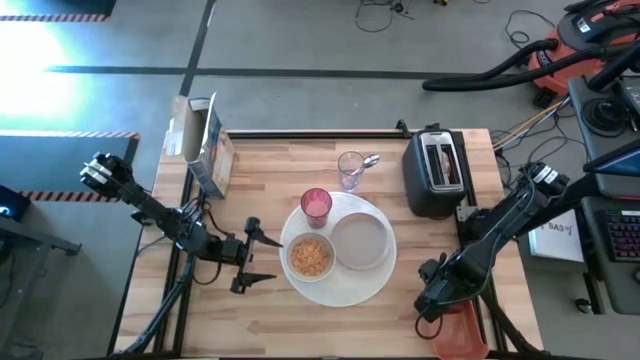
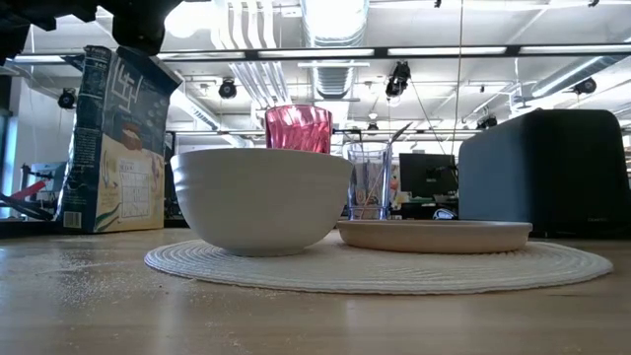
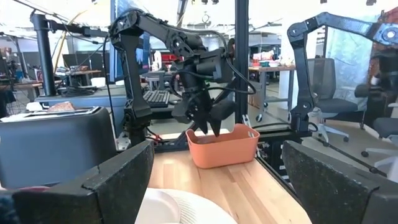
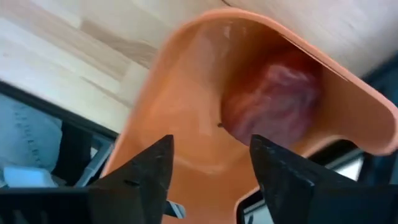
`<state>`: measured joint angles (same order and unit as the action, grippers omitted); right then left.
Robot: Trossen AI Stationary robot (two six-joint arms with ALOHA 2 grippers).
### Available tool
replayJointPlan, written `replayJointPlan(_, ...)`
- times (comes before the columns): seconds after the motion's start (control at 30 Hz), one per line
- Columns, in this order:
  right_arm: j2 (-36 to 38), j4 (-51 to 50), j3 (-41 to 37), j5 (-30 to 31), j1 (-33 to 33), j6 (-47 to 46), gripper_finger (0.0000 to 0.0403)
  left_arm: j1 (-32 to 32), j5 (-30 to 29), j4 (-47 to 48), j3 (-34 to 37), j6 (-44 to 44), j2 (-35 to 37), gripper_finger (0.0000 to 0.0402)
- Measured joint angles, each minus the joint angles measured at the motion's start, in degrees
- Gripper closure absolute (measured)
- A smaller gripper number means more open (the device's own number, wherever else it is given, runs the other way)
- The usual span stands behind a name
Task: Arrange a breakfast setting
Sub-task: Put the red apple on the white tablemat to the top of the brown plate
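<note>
Wooden desk (image 1: 250, 170) under the lab's ceiling lights carries my landmark, the round white placemat (image 1: 340, 290). On that mat I see the white bowl (image 1: 310, 257) with cereal in it, the pale plate (image 1: 361, 241) beside it, and the pink cup (image 1: 316, 204) at the mat's far edge. Beyond the cup stands a clear glass (image 1: 349, 170) with the spoon (image 1: 369, 160), next to the black toaster (image 1: 437, 172). My left claw (image 1: 262, 258) waits wide open just beside the mat. My right claw (image 4: 211, 165) hangs over the orange bin (image 4: 205, 112), off the mat's opposite side, jaws parted and empty above a red fruit (image 4: 273, 99) lying inside.
</note>
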<state>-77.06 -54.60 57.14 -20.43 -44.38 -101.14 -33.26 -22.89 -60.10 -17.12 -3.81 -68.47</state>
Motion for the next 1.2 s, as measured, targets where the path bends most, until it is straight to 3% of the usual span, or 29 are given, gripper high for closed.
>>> replayJointPlan(0.43,-0.88,-3.99,-0.11,-4.04,0.0,-3.89,0.0119,-0.32,4.45,2.57,0.0,-0.03,0.0,0.0064)
replayJointPlan(1.2,-14.32,-6.39,-0.02,-5.09,-0.22,4.51,0.0085,-0.34,4.45,5.61,0.0,-0.16,0.0,0.0064)
